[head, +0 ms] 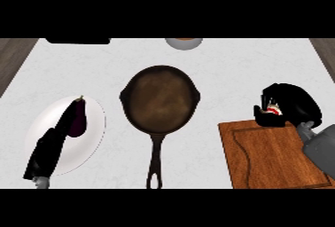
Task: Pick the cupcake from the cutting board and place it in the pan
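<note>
The cupcake [275, 111] shows only as a small patch of red and white between the curled black fingers of the right hand [291, 106], which is wrapped around it and hides most of it. That hand sits just past the far edge of the cutting board [271, 155], at the board's far right corner, so the cupcake appears to be off the board's surface and carried in the hand, though how high it is held cannot be told from this view. The pan [160, 99] lies well to the left of the hand, in the middle of the table [222, 66], its bowl bare and its handle pointing toward the robot. Judging from this, the pick looks done, and what is left is to carry the cupcake across to the pan and set it down inside. Farther left, the left hand [49, 153] rests with straight fingers over a white plate [91, 133], holding nothing; an eggplant [77, 117] lies on that plate just beside it. A pale bowl [184, 43] shows at the table's far edge.
</note>
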Motion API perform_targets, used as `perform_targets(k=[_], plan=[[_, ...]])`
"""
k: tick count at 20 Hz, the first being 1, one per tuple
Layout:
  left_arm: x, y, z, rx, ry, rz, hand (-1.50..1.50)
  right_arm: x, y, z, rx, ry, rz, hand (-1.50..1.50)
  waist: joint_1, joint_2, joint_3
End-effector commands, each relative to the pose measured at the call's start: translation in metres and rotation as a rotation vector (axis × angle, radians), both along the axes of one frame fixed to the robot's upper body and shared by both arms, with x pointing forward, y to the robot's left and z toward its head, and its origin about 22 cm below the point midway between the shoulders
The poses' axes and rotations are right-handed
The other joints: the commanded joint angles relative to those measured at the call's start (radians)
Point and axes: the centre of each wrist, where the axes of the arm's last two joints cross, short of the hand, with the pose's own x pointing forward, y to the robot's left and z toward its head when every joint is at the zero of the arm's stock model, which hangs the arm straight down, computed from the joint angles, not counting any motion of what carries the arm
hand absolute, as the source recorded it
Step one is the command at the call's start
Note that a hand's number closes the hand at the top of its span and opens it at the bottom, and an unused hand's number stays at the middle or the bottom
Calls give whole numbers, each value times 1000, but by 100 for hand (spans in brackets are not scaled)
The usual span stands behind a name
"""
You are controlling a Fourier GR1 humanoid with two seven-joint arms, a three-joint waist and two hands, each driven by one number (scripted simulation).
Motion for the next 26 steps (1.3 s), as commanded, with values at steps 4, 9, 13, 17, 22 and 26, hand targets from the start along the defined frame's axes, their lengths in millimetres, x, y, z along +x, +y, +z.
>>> perform_targets(k=[4,9,13,17,22,26], plan=[[0,-7,2,-2,-6,10,0,16,25,43,19,-467,226,150,-10,-1,0],[-11,-5,11,-3,-1,-1,0,22,82,75,110,-521,281,150,-6,-3,-1],[10,-7,-5,0,4,-10,0,47,121,82,253,-449,334,150,-6,4,-1],[8,-12,-4,-6,12,-20,0,65,167,65,277,-405,344,150,1,4,-1],[4,-29,3,-7,-23,-16,0,84,209,49,371,-321,334,150,19,10,-1],[7,-17,-7,3,-22,-25,0,90,234,14,360,-251,357,150,23,14,-1]])
